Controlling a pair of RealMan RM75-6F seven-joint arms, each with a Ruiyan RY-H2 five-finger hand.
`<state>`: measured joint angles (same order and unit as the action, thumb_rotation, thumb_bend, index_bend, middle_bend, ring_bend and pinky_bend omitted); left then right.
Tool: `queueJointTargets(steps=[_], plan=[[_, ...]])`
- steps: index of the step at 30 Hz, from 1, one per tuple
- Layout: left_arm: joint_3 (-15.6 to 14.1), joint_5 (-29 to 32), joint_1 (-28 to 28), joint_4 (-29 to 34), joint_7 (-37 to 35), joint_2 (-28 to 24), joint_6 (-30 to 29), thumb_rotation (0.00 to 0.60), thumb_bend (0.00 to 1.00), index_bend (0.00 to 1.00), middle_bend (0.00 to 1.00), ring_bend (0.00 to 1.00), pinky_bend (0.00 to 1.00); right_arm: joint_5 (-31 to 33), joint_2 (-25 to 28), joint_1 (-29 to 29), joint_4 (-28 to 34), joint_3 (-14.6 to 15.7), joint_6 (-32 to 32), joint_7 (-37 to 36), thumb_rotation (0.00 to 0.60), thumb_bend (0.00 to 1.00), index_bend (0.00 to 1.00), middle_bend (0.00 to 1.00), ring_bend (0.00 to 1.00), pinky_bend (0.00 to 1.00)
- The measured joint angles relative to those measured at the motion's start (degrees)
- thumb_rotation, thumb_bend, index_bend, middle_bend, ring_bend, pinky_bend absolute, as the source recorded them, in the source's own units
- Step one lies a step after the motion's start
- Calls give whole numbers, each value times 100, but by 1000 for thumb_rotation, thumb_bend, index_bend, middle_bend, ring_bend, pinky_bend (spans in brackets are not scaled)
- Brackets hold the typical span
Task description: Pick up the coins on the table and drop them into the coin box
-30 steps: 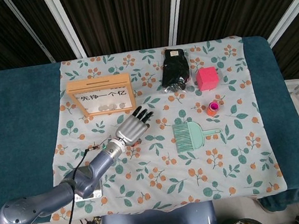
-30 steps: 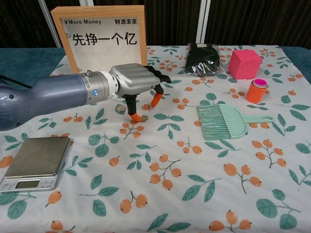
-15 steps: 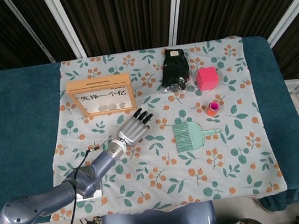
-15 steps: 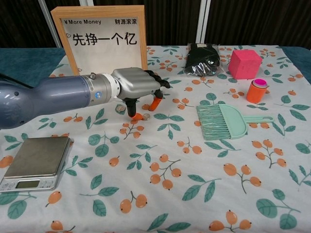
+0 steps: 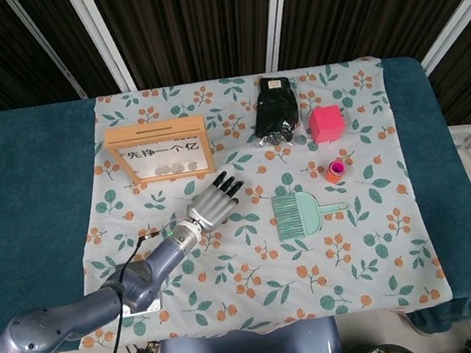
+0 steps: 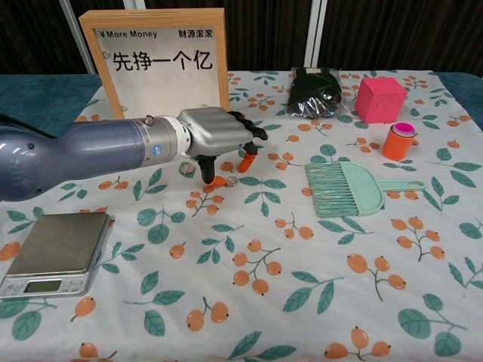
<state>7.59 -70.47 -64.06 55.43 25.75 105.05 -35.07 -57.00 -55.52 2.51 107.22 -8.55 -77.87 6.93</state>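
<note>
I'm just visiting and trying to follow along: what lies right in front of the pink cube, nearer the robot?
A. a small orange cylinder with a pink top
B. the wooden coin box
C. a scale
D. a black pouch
A: in the chest view the orange cylinder stands just in front of the pink cube, while the scale sits far off at the near left.

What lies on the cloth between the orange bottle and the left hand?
The green brush lies between the orange bottle and the left hand, clearest in the chest view.
</note>
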Motion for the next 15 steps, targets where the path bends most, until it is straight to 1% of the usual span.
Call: queueJointTargets(steps=[3, 10, 15], plan=[[-12, 52, -28, 12, 60, 6, 81, 600, 28, 367, 7, 0, 0, 7, 6, 0, 7, 0, -2, -1, 600, 394, 161, 60, 19, 0], [-39, 76, -63, 71, 95, 8, 118, 600, 28, 478, 15, 0, 0, 14, 10, 6, 6, 1, 6, -5, 600, 394, 163, 61, 21, 0], [-81, 50, -64, 72, 133, -8, 88, 600, 29, 488, 18, 0, 0, 14, 7, 10, -1, 6, 4, 5, 600, 394, 163, 61, 21, 0]])
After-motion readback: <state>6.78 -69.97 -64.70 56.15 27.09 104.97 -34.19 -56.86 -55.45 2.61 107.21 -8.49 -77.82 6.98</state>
